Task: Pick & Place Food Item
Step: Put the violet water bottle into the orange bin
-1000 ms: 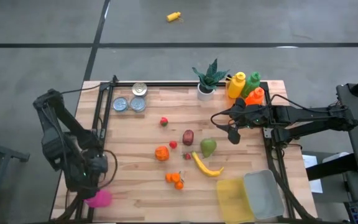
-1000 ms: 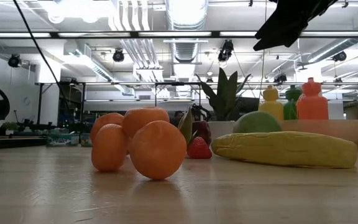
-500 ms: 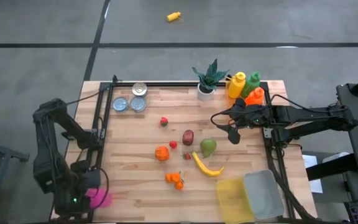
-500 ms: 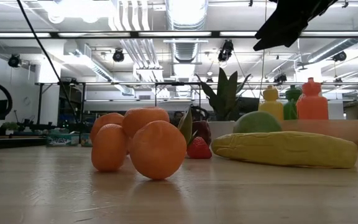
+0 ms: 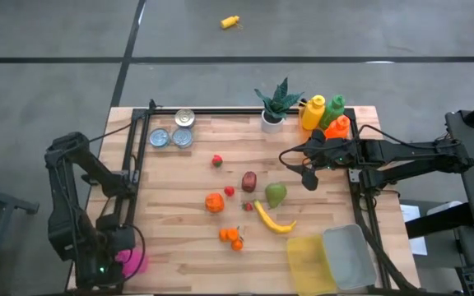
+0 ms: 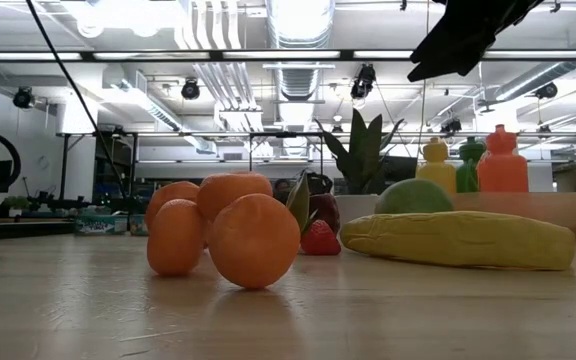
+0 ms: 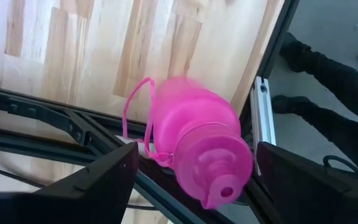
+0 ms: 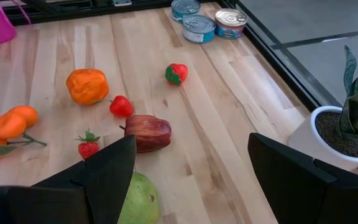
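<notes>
Approach looks the step in hand: on the table [image 5: 179, 263] the left gripper, jaws wide and empty, hangs over the pink bottle at the near-left corner, and next must descend and close round it; the right gripper waits part-open and empty near the other bottles.

Matt wooden table [image 5: 196, 168], glossy pink plastic bottle [image 7: 201, 146].

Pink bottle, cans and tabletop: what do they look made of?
Pink bottle: looks like plastic, smooth and slightly translucent, with a moulded cap and thin carry loop. Cans: metal, judging by shiny ridged lids with pull tabs and printed blue sides. Tabletop: wood, pale jointed strips with visible grain, butcher-block style, matte. Its edge frame appears to be dark metal.
</notes>
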Controlling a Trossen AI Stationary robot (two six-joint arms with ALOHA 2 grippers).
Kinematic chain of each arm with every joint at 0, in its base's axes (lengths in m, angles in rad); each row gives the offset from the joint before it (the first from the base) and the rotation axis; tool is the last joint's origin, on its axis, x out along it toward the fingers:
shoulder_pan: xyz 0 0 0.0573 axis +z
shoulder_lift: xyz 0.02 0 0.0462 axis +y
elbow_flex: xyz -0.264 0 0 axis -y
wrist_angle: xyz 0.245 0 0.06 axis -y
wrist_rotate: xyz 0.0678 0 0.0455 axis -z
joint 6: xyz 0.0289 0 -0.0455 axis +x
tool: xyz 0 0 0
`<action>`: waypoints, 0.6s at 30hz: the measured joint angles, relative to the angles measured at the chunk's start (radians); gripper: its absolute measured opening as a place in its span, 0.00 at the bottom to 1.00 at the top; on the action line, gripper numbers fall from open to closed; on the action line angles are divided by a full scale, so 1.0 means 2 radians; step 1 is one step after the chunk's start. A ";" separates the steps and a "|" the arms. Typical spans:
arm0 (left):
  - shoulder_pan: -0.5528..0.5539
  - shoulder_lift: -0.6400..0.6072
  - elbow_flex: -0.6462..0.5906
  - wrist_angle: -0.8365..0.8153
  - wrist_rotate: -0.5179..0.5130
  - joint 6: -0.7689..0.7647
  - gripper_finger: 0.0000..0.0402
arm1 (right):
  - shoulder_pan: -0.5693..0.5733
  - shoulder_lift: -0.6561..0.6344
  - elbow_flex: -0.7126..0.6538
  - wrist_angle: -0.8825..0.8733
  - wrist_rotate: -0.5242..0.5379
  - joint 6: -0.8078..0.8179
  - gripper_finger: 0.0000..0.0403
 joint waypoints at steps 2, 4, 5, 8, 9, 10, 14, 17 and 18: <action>0.000 0.000 -0.008 0.007 0.000 -0.003 0.83 | 0.000 0.000 0.000 0.000 0.000 0.000 0.76; 0.000 0.000 -0.016 0.013 0.002 -0.009 0.83 | 0.000 0.000 0.000 0.000 0.000 0.000 0.76; -0.001 0.000 -0.019 0.015 0.004 -0.012 0.83 | 0.000 0.000 0.000 0.000 0.000 0.000 0.76; -0.001 0.000 -0.028 0.016 0.007 -0.022 0.83 | 0.000 0.000 0.000 0.000 0.000 0.000 0.76; -0.002 0.000 -0.029 0.015 0.010 -0.022 0.83 | 0.000 0.000 0.000 0.000 0.000 0.000 0.76; -0.003 0.000 -0.031 0.017 0.009 -0.023 0.83 | 0.000 0.000 0.000 0.000 0.000 0.000 0.76; -0.003 0.000 -0.037 0.016 0.015 -0.034 0.83 | 0.000 0.000 0.000 0.000 0.000 0.000 0.76; -0.003 0.000 -0.042 0.019 0.027 -0.036 0.83 | 0.000 0.000 0.000 0.000 0.000 0.000 0.76; -0.003 0.000 -0.042 0.020 0.031 -0.037 0.83 | 0.000 0.000 0.000 0.000 0.000 0.000 0.76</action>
